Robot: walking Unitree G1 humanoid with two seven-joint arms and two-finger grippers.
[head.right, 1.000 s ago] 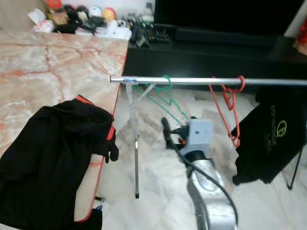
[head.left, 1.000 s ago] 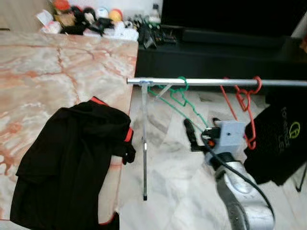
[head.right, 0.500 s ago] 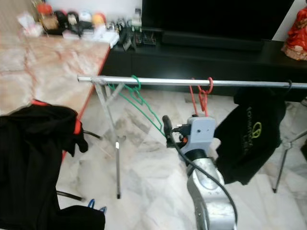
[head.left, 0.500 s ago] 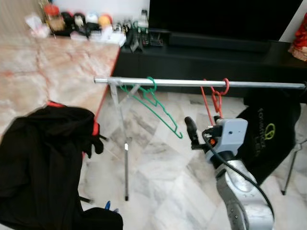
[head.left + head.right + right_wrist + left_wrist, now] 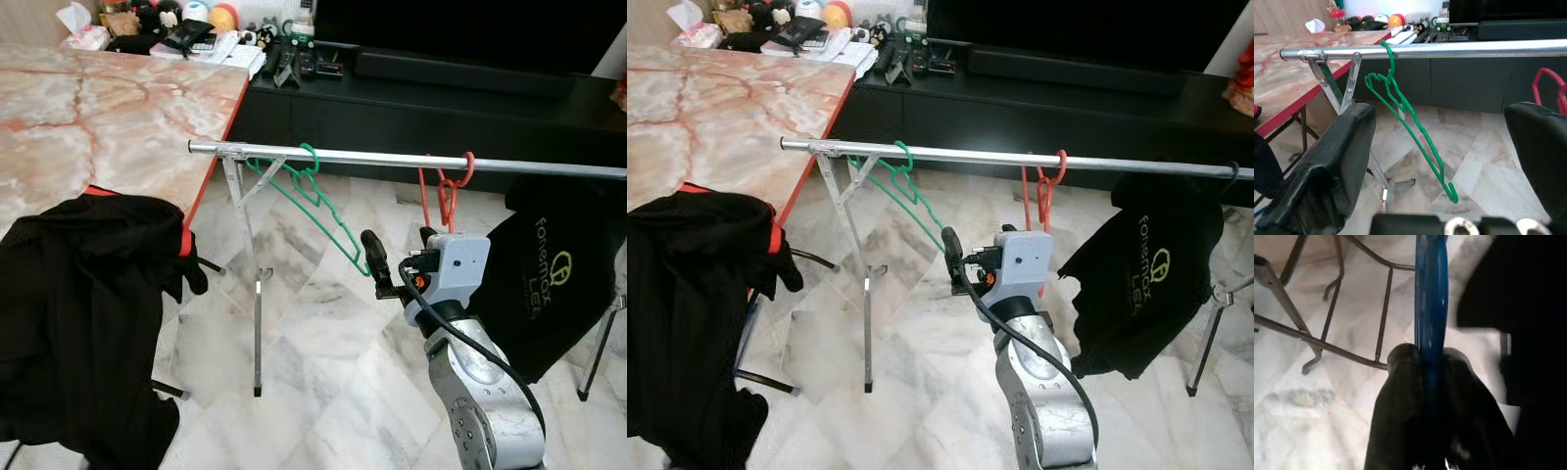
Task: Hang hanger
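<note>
Fingers (image 5: 1327,171) of our right gripper (image 5: 1442,161) are spreading wide, green hanger (image 5: 1405,127) between them; our left gripper (image 5: 1430,382) is pinching a blue hanger (image 5: 1430,298).

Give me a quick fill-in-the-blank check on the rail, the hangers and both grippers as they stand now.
1. The green hanger hangs from the metal ____.
2. The left gripper is shut on a ____ hanger.
3. The right gripper has its fingers ____.
4. The black T-shirt hangs near the ____ hanger.

Missing words: rail; blue; open; red
</note>
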